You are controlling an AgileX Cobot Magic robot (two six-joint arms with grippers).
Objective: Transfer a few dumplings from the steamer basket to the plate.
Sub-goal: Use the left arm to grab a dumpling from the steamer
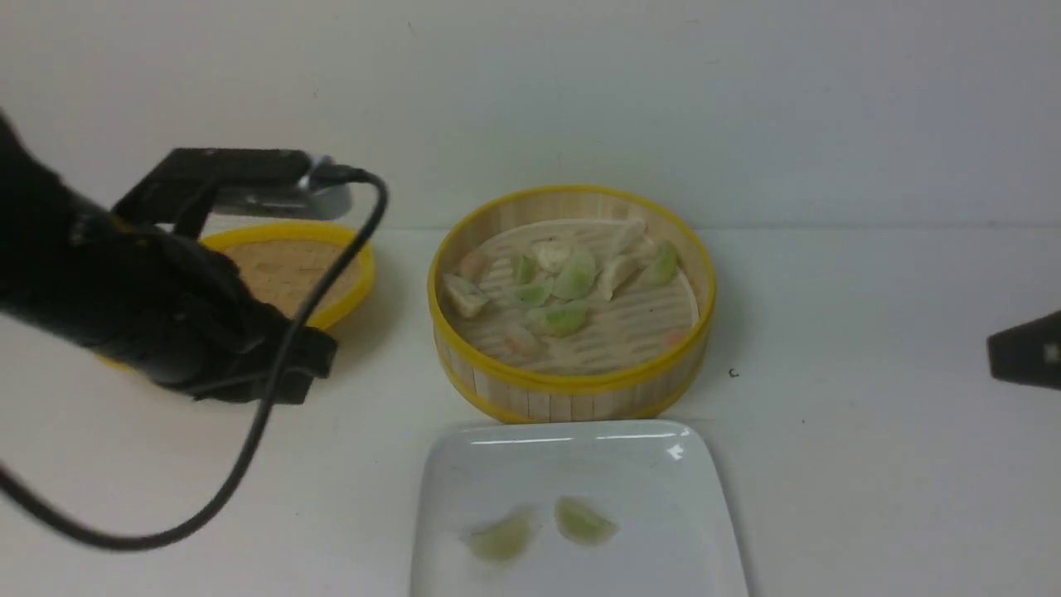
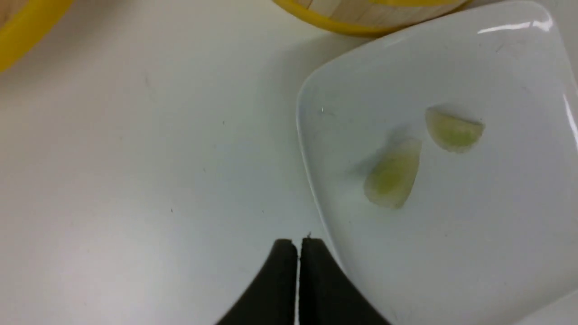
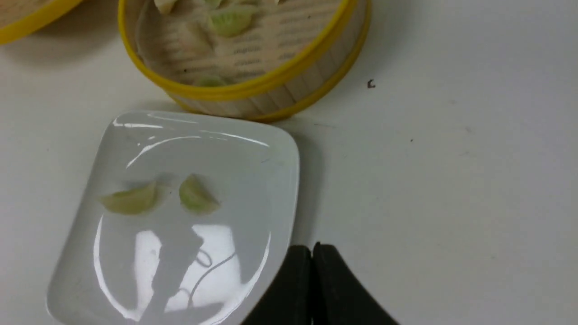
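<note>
The steamer basket [image 1: 572,390] stands mid-table with several green, cream and pinkish dumplings [image 1: 559,282] on its slatted floor. Just in front lies the white square plate [image 1: 580,452], carrying two pale green dumplings [image 1: 502,535] [image 1: 584,522]. My left gripper [image 2: 298,243] is shut and empty, well above the table beside the plate's left edge [image 2: 316,189]; it sits left of the basket in the front view [image 1: 319,365]. My right gripper [image 3: 311,248] is shut and empty, hovering high, well to the right of the plate, and only its tip [image 1: 995,352] shows at the far right.
The flat woven lid [image 1: 282,269] with a yellow rim lies back left, partly behind my left arm. A black cable [image 1: 265,414] loops from that arm over the table's left front. A small dark speck [image 1: 733,373] lies right of the basket.
</note>
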